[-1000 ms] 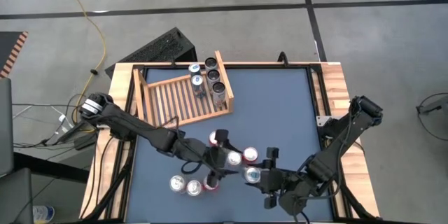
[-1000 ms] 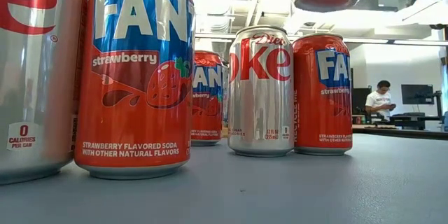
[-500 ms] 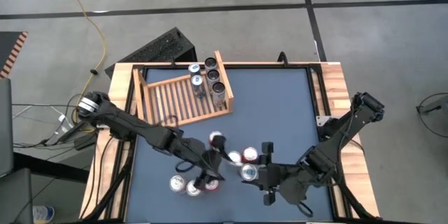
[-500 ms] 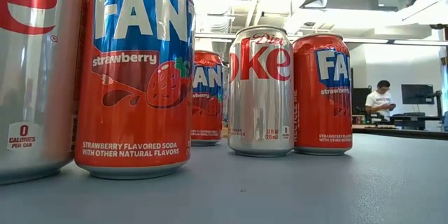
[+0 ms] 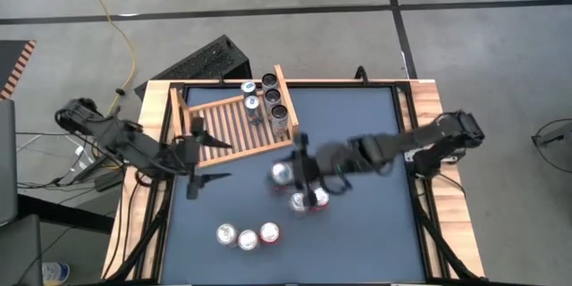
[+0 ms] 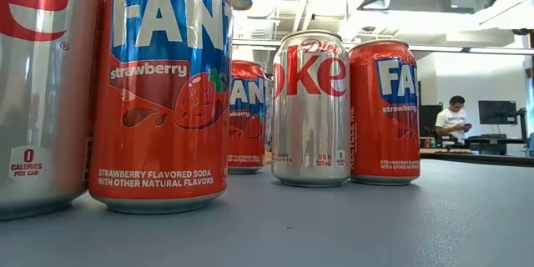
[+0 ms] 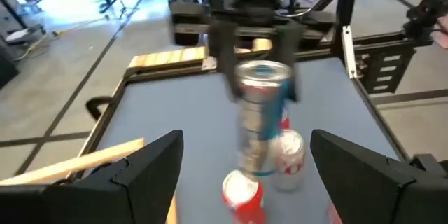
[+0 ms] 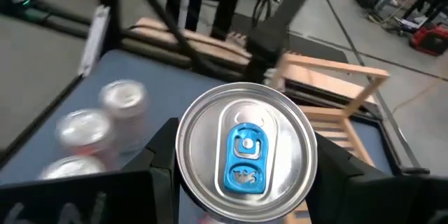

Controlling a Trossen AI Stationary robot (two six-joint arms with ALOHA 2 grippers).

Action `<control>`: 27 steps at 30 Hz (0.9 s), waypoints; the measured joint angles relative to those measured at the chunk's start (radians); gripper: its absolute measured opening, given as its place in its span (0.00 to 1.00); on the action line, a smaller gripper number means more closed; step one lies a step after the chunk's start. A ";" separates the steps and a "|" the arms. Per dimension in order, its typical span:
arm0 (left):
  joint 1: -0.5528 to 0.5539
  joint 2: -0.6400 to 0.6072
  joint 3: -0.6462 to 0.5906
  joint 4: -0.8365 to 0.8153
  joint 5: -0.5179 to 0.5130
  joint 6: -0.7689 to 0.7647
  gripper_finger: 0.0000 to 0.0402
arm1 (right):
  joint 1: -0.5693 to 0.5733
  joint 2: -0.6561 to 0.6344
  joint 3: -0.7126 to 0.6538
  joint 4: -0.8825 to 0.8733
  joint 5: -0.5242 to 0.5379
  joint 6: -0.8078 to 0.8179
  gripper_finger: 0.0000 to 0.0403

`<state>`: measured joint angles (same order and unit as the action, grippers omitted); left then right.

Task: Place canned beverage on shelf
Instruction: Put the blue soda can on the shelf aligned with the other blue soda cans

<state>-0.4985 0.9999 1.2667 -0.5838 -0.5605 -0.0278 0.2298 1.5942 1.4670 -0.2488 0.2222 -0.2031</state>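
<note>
Table [image 5: 357, 143]: blue-grey top with a wooden border.
Shelf [image 5: 223, 125]: light-wood slatted rack at the far left corner of the table, with raised side boards.
Cans on shelf [image 5: 268, 103]: five, three in a row against its right board and two just to their left.
Right gripper [image 5: 302, 174]: mid-table, near the shelf's front right corner, fingers clamped on a can.
Held can [image 8: 245, 155]: silver top, blue tab (label too blurred to read); lifted off the table, above the loose cans.
Left gripper [image 5: 192, 156]: at the left edge of the table, just in front of the shelf; fingers spread wide, nothing between them.
Middle cans [image 5: 308, 199]: a small cluster standing on the table just beside the right gripper, red and silver tops.
Near cans [image 5: 246, 235]: three in a row toward the near edge, left of centre.
Low view: a strawberry Fanta can [image 6: 158, 92] and a Diet Coke can [image 6: 311, 108] upright in close-up; a person [image 6: 453, 121] far off in the room.
Black box [image 5: 201, 63]: on the floor beyond the far left corner.
</note>
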 joint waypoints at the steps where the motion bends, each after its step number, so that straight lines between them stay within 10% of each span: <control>1: 0.000 -0.013 0.000 -0.015 -0.009 -0.003 0.75 | -0.045 0.004 0.000 0.012 -0.040 -0.003 0.46; 12: 0.002 -0.026 -0.004 -0.166 -0.101 0.012 0.75 | -0.350 0.119 0.000 0.022 -0.345 -0.002 0.46; 27: 0.140 -0.020 -0.239 0.037 0.035 0.068 0.75 | -0.391 0.296 -0.001 0.034 -0.446 -0.038 0.46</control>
<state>-0.3586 0.9798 1.0278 -0.5467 -0.5259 0.0402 -0.1612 1.8907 1.4658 -0.2146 -0.2240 -0.2407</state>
